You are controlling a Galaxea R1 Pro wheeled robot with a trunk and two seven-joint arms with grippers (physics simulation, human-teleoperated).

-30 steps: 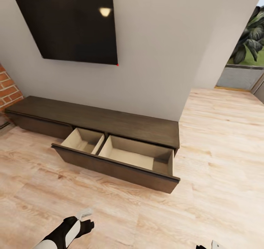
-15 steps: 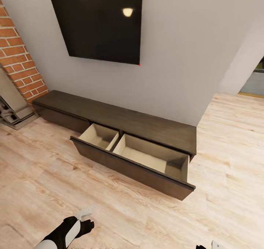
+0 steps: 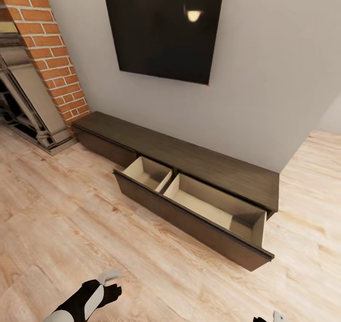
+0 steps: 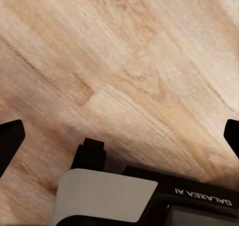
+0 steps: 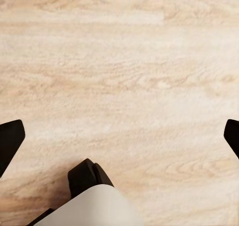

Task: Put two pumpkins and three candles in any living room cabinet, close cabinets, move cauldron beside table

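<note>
The cabinet (image 3: 199,158) is a long, low dark-brown unit against the grey wall under the TV. Its wide drawer (image 3: 237,240) is pulled out over the floor. The drawer's two pale beige compartments (image 3: 208,203) hold nothing that I can see. My left gripper (image 3: 110,277) hangs low over the plank floor, well short of the drawer. In the left wrist view, the left gripper (image 4: 119,136) is open above bare planks. My right gripper (image 5: 119,136) is open too, over bare floor. The pumpkins, candles, cauldron and table are out of view.
A black wall TV (image 3: 166,31) hangs above the cabinet. A brick fireplace (image 3: 47,61) with a dark hearth stands at the left. Light wood plank floor (image 3: 71,227) stretches between me and the cabinet. The cabinet's left drawer front (image 3: 104,147) is closed.
The whole picture has slid right, so the camera has turned left; the brick fireplace has come further into view. Both arms hold the same pose.
</note>
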